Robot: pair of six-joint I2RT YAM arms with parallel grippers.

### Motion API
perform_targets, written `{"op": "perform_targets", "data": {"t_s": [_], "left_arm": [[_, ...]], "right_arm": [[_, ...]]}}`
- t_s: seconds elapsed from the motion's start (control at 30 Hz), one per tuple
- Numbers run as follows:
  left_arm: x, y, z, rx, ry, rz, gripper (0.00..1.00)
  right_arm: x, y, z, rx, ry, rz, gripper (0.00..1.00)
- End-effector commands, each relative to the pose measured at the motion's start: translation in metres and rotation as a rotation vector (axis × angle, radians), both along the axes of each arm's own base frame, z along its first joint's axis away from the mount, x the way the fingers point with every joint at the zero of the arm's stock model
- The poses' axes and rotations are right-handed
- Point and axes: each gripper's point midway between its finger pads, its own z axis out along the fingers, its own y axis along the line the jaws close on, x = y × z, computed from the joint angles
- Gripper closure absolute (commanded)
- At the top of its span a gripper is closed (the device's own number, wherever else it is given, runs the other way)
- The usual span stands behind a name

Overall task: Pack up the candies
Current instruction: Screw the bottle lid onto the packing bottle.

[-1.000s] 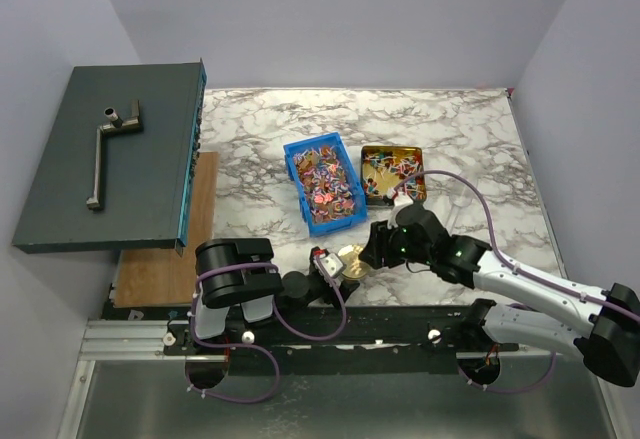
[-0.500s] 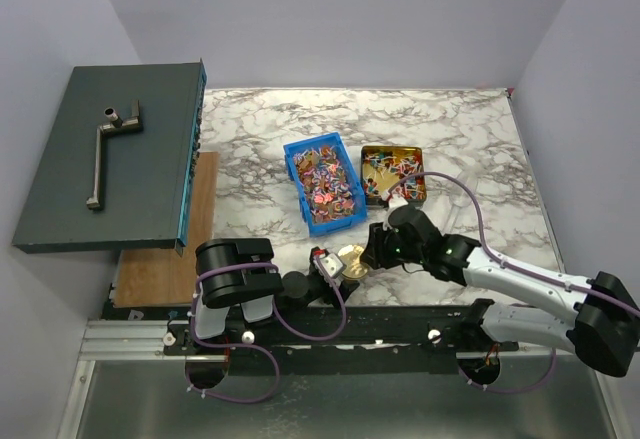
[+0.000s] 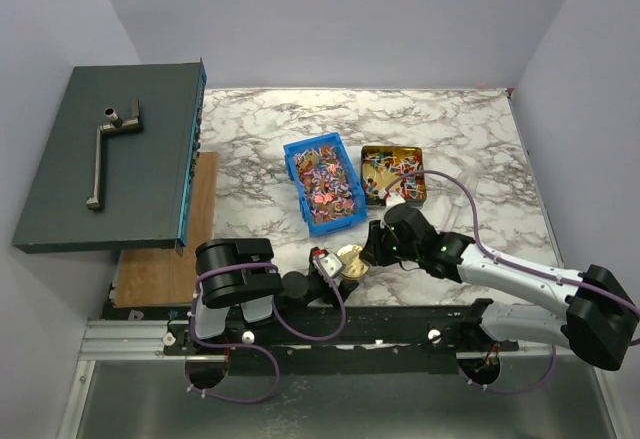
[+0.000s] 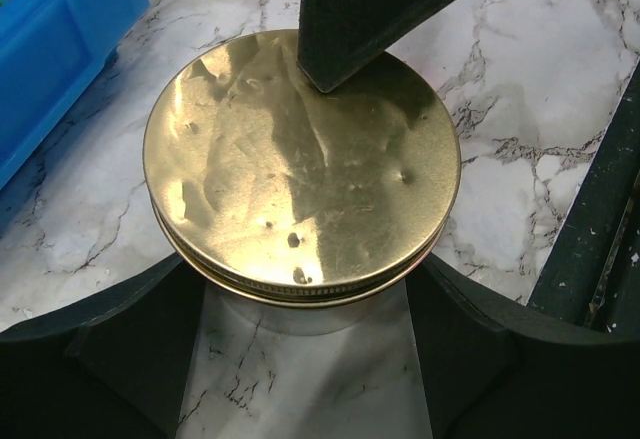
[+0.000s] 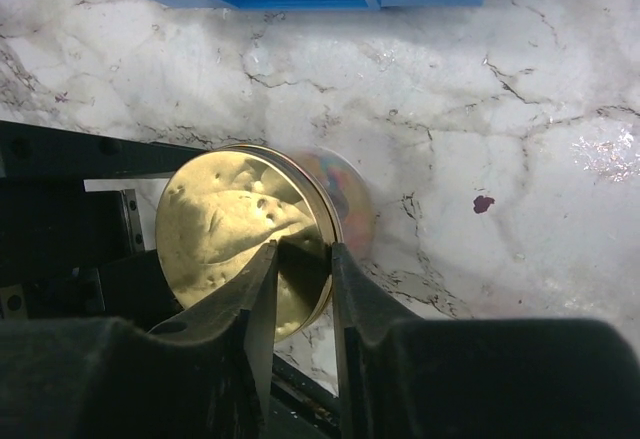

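End effector (right) (image 5: 303, 251) narrower around lid (image 5: 220, 224)

A white marble-patterned tabletop (image 3: 450, 129) sits between plain pale lavender walls (image 3: 350, 19) under soft, even light. At its left, a dark grey panel (image 3: 60, 189) bears a metal crank handle (image 3: 97, 154) and overlaps a brown wooden board (image 3: 160, 269)

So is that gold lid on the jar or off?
On: the gold lid sits flat over the jar, right gripper astride its edge. Whether it's screwed tight, cannot tell.
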Motion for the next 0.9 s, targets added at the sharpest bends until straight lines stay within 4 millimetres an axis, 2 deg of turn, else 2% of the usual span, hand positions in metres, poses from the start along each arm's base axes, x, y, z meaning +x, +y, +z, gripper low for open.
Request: {"op": "perform_targets", "data": {"t_s": [0.0,0.23,0.87], "left_arm": [[-0.009,-0.003,0.005,-0.046,0.018,-0.029,0.35],[-0.001,0.001,0.003,-0.046,0.022,0.026,0.35],[0.009,0.011,-0.002,-0.039,0.029,0.111,0.35]], "right_arm": [[0.003,0.000,-0.005,-0.024,-0.012,0.000,0.77],[-0.013,-0.014,-0.019,-0.080,0.041,0.033,0.83],[-0.076,-0.010,-0.036,-0.029,0.261,0.103,0.90]]}}
